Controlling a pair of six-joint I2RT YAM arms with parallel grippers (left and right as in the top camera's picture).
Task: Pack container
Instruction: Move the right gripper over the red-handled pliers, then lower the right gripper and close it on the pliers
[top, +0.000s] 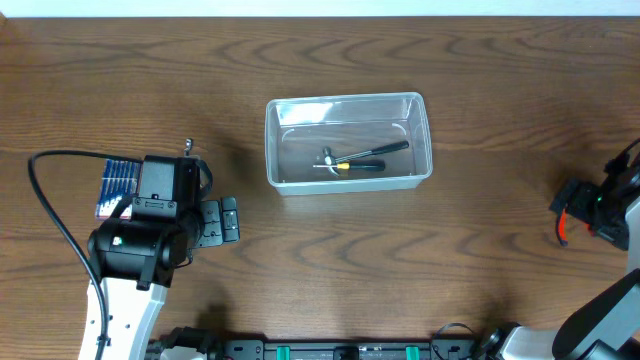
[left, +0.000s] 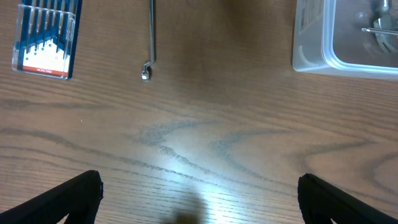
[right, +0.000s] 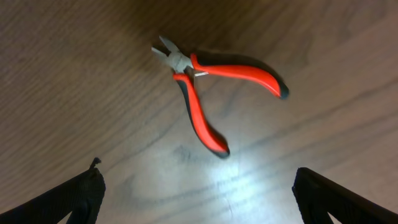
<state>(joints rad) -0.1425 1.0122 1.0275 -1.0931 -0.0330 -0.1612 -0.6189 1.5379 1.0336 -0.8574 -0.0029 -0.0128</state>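
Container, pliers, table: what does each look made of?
Container: clear plastic, probably, and glossy; the tools inside show through its open top.
Pliers: bare grey metal nose; red handles with black tips, likely plastic or rubber sleeves.
Table: brown wood grain with a semi-gloss sheen and light glare; could be veneer or laminate.

We show the left arm (top: 120, 300) entering from the lower left of the overhead view, its wrist folded over so that the left gripper (left: 199, 193) faces downward, jaws spread to their widest and holding nothing. The right arm (top: 612, 300) enters at the lower right edge. The right gripper (right: 198, 193) also faces downward, its dark fingers (right: 68, 199) wide apart and empty.
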